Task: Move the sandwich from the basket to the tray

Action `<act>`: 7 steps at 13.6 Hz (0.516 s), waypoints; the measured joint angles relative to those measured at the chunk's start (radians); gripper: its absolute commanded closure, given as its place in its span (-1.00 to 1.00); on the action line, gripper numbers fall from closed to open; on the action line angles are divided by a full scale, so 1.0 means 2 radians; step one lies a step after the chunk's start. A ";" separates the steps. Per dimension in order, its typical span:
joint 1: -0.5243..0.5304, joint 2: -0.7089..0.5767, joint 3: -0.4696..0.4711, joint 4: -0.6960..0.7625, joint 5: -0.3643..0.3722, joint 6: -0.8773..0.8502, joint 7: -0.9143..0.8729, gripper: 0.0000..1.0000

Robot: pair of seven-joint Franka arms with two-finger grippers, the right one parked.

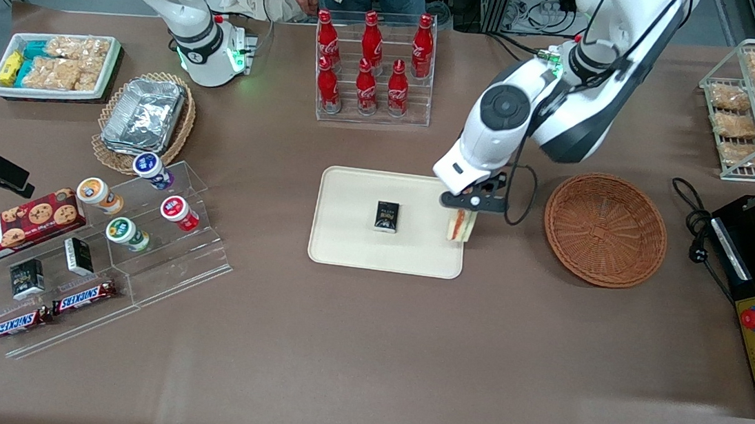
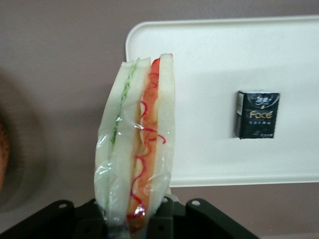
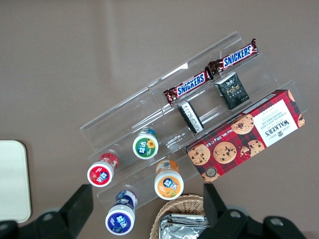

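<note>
Gripper: the left arm's gripper (image 1: 466, 210) hangs over the tray's (image 1: 346, 254) edge nearest the basket (image 1: 604, 228), clenched on the sandwich (image 2: 137, 149).
Sandwich: one wrapped wedge, held upright between the fingers, pointing down toward the tray.
Tray: one, carrying one small black packet (image 1: 387, 216).
Basket: one, holding nothing, beside the tray.
Cola bottles (image 1: 371, 59): six in a clear rack, farther from the front camera than the tray.
</note>
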 measured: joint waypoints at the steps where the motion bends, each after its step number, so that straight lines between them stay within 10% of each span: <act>1: -0.008 0.024 0.001 0.000 0.021 0.009 -0.008 1.00; 7: -0.038 0.121 0.005 0.000 0.145 0.048 -0.134 1.00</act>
